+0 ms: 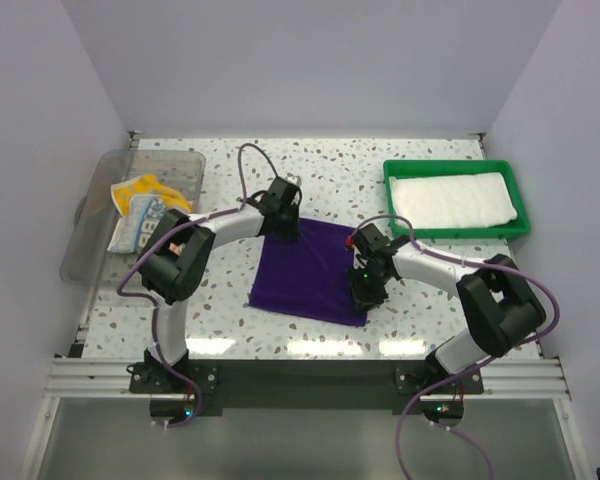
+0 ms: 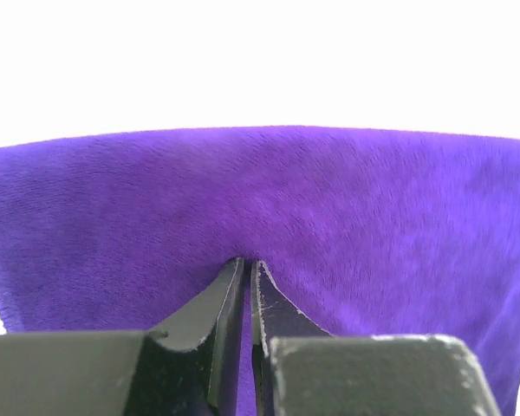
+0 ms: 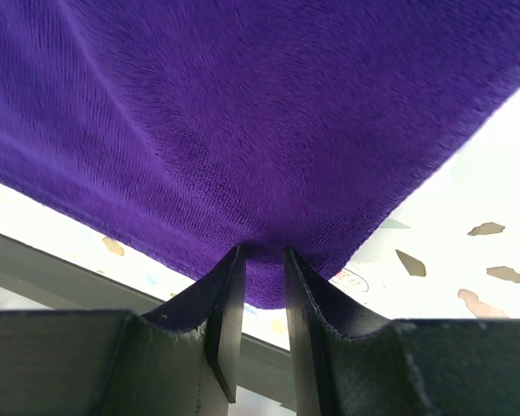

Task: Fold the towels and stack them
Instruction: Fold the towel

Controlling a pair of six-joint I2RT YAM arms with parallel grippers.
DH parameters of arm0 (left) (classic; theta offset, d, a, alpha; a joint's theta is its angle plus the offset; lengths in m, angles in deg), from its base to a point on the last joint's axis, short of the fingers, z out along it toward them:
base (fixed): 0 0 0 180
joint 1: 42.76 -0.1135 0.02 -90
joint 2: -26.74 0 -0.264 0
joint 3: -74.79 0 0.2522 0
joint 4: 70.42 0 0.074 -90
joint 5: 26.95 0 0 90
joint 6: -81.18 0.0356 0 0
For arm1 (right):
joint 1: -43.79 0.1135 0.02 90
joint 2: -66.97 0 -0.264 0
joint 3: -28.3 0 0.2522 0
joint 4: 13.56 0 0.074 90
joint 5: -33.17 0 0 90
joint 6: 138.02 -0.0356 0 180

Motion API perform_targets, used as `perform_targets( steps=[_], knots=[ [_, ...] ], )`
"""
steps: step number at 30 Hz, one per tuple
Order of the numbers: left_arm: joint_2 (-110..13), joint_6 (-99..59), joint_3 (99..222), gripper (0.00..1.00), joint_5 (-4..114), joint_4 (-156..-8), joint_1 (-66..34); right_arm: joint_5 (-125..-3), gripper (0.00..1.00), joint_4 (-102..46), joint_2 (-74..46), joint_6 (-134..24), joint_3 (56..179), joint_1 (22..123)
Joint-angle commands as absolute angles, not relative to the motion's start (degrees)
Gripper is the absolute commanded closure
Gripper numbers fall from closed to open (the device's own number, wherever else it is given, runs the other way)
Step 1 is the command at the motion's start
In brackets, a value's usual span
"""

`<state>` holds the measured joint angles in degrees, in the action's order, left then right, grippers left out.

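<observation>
Purple towel (image 1: 310, 270): spread on the speckled counter (image 1: 220, 300).
Left jaws: shut over it, inside its edges.
Right jaws: pinching its near right edge.
White towel (image 1: 450, 200): in green tray (image 1: 460, 232).

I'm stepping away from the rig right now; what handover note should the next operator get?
Left end effector: shut over the purple towel, no corner held.
Right end effector: shut on its near right corner.
Purple towel lies flat on the table; white towel in the green tray, far right; lettered towel crumpled in the clear bin, left.
Done: near right corner gripped. To do: fold the purple, deal with the others, stack all three.
</observation>
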<state>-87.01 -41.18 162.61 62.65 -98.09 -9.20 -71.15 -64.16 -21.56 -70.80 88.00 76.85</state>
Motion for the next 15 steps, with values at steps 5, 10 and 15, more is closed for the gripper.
perform_targets(
  steps=[5, 10, 15],
  knots=[
    [-91.29, -42.74, 168.53, 0.86, 65.34, -92.71, -14.19, -67.28, 0.71, -64.33, -24.35, -69.11, 86.01, 77.45],
    [-93.66, -41.08, 171.69, 0.83, 64.55, -91.92, -15.33, -68.16, 0.70, -64.76, -23.47, -68.67, 87.06, 77.36],
    [-90.16, -37.30, 171.96, 0.68, 63.41, -92.00, -15.60, -66.32, 0.64, -69.23, -21.27, -66.75, 95.13, 77.45]
  ],
)
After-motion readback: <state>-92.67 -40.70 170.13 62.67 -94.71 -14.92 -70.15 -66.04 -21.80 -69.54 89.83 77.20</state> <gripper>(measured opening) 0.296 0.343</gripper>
